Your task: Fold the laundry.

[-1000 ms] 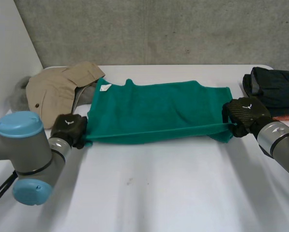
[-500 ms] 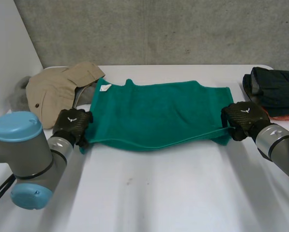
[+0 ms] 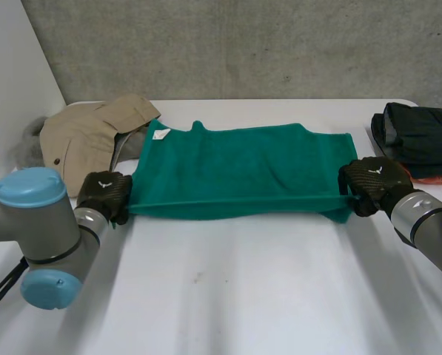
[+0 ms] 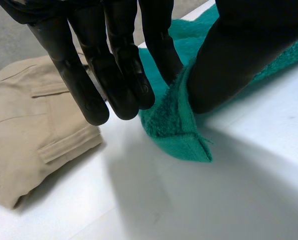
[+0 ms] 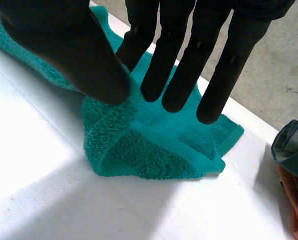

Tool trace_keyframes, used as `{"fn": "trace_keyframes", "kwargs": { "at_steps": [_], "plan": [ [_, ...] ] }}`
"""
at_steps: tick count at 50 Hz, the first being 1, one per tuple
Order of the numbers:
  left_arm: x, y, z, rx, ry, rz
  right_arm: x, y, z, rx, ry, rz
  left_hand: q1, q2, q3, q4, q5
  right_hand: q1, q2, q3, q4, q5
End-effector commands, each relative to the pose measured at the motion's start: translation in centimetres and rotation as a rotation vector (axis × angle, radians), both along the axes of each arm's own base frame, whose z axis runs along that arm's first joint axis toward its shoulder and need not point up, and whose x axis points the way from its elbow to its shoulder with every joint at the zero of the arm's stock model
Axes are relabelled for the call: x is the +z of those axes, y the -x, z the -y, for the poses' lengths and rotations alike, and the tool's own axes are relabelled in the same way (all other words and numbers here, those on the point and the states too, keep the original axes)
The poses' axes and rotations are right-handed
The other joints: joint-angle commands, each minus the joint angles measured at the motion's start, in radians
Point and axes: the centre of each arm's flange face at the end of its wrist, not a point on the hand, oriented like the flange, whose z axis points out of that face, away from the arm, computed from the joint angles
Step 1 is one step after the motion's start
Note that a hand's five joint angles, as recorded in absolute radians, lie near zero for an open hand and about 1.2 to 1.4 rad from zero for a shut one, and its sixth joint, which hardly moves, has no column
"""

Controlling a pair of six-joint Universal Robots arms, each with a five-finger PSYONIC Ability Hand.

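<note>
Far left, a grey cloth sticks out from under a beige garment with buttoned pocket flaps, bunched at the far left corner of the white surface.

Left arm comes in low. The left hand sits at the near left corner of the green towel. In the left wrist view the left hand has its thumb clamped against one finger, with the towel corner pinched between them. The other fingers are straight and free, just beside the cloth. The beige garment lies near the fingertips, apart from the towel.

The towel lies spread across the middle of the surface, folded over itself. Its near edge is stretched in a straight line between the two hands. A small white label sits at its far left corner.

The right hand is at the towel's near right corner. In the right wrist view the right hand has straight fingers, with the thumb closed against the first one. The towel edge is pinched there, and the corner folds lie on the surface under the fingertips.

Far right, a dark folded garment lies on an orange cloth, near the right hand but not touching the towel. Both show beside the right hand in the right wrist view too.
</note>
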Motion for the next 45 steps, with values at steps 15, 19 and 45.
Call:
{"fn": "trace_keyframes", "kwargs": {
  "at_steps": [15, 19, 45],
  "plan": [
    [2.5, 0.4, -1.2, -0.027, 0.051, -0.022, 3.7, 3.9, 3.3, -0.049, -0.121, -0.100, 0.233, 0.204, 0.210, 0.202, 0.235, -0.637, -0.658, -0.662, -0.664, -0.668],
    [2.8, 0.4, -1.2, -0.026, 0.058, -0.030, 2.8, 3.6, 4.5, 0.063, -0.059, -0.238, 0.233, 0.204, 0.210, 0.202, 0.235, -0.575, -0.596, -0.600, -0.602, -0.607],
    [3.6, -0.4, -1.3, -0.007, 0.066, -0.035, -2.0, -5.0, 5.7, 0.439, -0.105, -0.238, 0.233, 0.204, 0.210, 0.202, 0.235, -0.531, -0.551, -0.555, -0.558, -0.562]
  ]
}}
